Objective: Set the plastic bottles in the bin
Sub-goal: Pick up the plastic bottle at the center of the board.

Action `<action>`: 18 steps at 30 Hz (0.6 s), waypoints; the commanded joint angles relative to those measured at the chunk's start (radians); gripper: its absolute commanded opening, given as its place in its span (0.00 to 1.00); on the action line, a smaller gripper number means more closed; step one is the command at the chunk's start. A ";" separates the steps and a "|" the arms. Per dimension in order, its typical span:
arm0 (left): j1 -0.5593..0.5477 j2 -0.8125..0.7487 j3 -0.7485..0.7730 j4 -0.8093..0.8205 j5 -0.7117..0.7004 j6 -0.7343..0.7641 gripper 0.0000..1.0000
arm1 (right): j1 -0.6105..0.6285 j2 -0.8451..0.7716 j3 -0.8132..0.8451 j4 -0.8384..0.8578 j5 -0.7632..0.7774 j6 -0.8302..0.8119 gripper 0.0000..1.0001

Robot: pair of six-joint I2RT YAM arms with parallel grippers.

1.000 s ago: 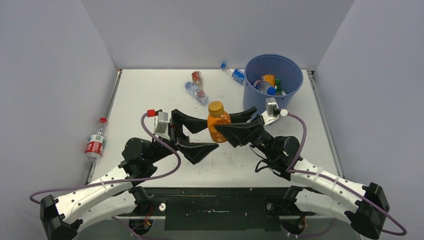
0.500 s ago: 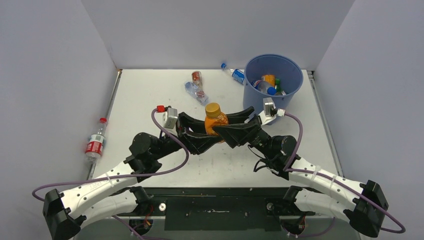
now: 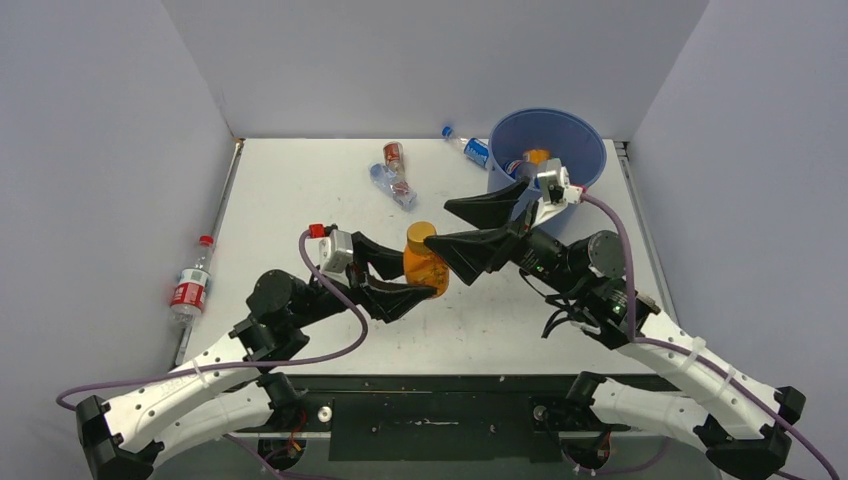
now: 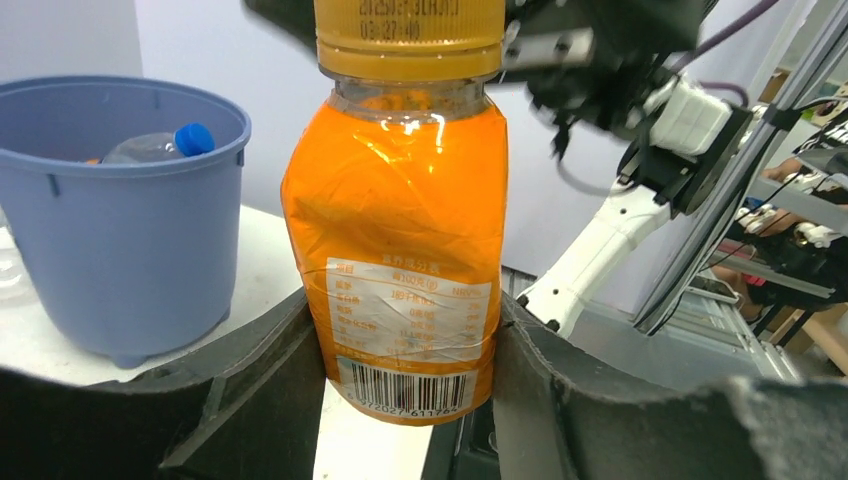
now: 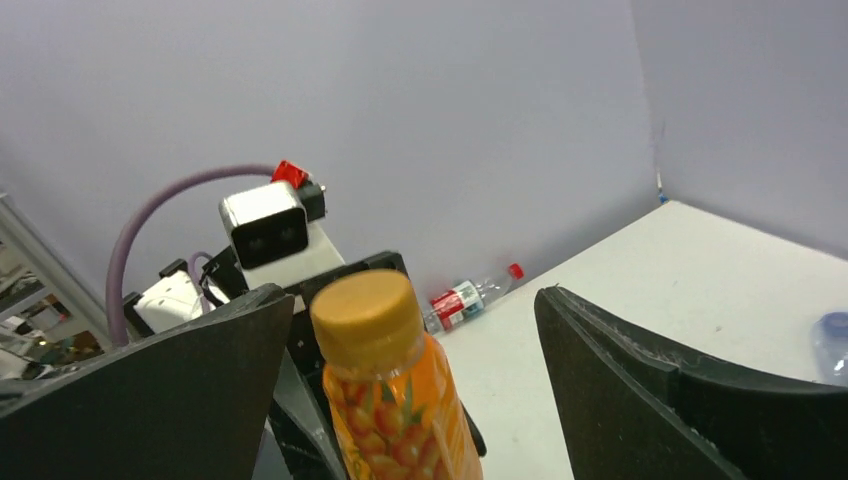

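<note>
- While a few plastic bottles (image 4: 150, 147) already lie inside the large round blue plastic bin (image 3: 497, 140) at the far right corner of the white table (image 3: 300, 210), the task looks only partly done. How many are inside cannot be counted.
- Five bottles are outside the bin.
- A clear bottle with a red label and red cap (image 3: 189, 285) lies at the table's left edge.
- A red-labelled bottle (image 3: 393, 157) and a crumpled clear bottle (image 3: 392, 186) lie together near the far edge.
- A blue-labelled clear bottle (image 3: 468, 148) lies at the far edge, just beside the bin.
- An orange plastic juice bottle (image 3: 423, 268) with a yellow-orange cap is held upright above the middle of the table. Its base is clear of the table.
- The left gripper (image 3: 412, 280) pinches the orange bottle low on its body. One finger presses each side of the label, and the jaws are partly closed.
- The right gripper (image 3: 445, 226) is spread wide at the height of the bottle's cap. In its wrist view the fingers (image 5: 620, 390) stand clear on either side, and it holds nothing.
- Remaining, by the look of it: carry the orange bottle to the bin, then collect the four lying bottles.
</note>
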 commanded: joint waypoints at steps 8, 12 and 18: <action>-0.003 0.001 0.058 -0.109 -0.035 0.087 0.01 | 0.007 0.153 0.354 -0.517 0.040 -0.230 0.96; -0.003 0.008 0.065 -0.116 -0.038 0.092 0.00 | 0.019 0.184 0.386 -0.577 0.062 -0.244 0.94; -0.003 0.013 0.075 -0.121 -0.039 0.093 0.00 | 0.025 0.184 0.375 -0.611 0.091 -0.247 0.71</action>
